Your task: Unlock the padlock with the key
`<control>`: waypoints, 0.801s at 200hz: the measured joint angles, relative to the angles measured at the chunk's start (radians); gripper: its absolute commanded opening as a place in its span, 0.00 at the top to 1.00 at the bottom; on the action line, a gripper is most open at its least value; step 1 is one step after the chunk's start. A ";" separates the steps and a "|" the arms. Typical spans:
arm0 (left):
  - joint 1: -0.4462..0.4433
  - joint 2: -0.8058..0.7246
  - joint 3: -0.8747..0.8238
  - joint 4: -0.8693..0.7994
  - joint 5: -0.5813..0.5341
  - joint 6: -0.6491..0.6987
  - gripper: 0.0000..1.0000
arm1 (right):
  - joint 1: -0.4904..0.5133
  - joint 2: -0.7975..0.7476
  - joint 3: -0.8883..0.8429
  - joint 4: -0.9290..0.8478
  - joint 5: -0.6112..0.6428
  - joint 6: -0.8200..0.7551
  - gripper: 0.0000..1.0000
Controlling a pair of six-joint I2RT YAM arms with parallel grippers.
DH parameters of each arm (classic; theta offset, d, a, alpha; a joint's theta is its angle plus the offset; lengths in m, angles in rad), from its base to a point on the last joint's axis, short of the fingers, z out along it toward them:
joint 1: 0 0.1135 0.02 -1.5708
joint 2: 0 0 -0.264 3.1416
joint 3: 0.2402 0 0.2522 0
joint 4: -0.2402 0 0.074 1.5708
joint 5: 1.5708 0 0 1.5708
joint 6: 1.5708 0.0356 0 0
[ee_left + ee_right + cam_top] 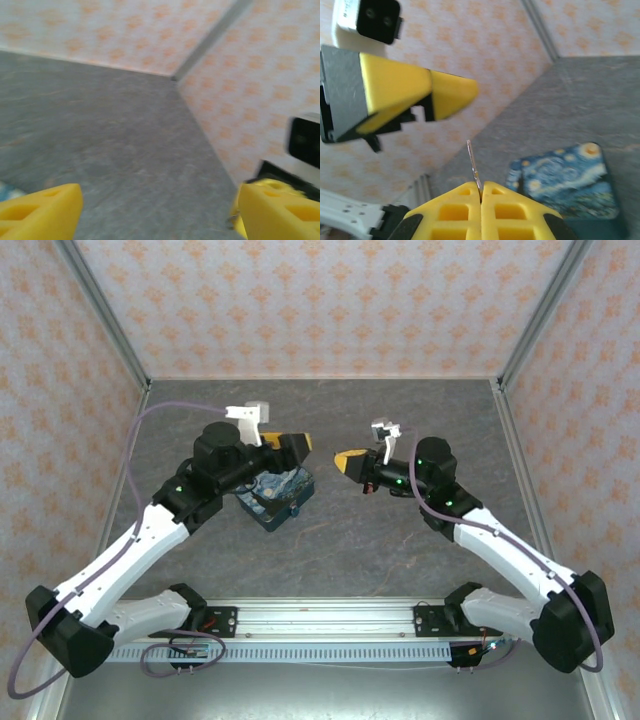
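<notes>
So, step in hand: key's picked up, lock not reached yet. I'd call this the carry-and-line-up stage, early in the job.
Right fingers (455,205): pinched tight on the key (472,160), with its thin metal blade poking out past the tips.
Left fingers (40,210): spread wide with nothing between them, hanging in the air above the grey surface (115,140).
Where both sit: up off the surface, tips facing each other across a small gap, just behind the painted box (275,498).
Padlock: honestly can't pick it out for sure. The top view has a tiny dark speck (296,510) at the box's near-right corner that could be it, but it's too small to tell.
Next move, my guess: find and steady the lock first, probably a job for the free left fingers, then bring the key blade square to the keyhole.
What that calls for: slow, fine alignment. The blade is skinny and sits a bit tilted in my pinch, so the angle matters more than force.
</notes>
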 measured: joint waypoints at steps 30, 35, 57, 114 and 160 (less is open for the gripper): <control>0.113 -0.026 -0.058 -0.157 -0.107 -0.095 0.11 | -0.008 -0.022 -0.006 -0.100 0.112 -0.075 1.00; 0.130 -0.030 -0.078 -0.177 -0.115 -0.111 0.08 | -0.008 -0.025 -0.010 -0.105 0.125 -0.082 1.00; 0.203 -0.038 -0.197 -0.248 -0.154 -0.178 0.05 | -0.013 -0.032 -0.030 -0.124 0.167 -0.103 1.00; 0.238 0.043 -0.301 -0.255 -0.140 -0.244 0.04 | -0.013 -0.029 -0.043 -0.156 0.198 -0.122 1.00; 0.238 0.182 -0.327 -0.125 -0.099 -0.246 0.06 | -0.013 -0.025 -0.044 -0.157 0.200 -0.128 1.00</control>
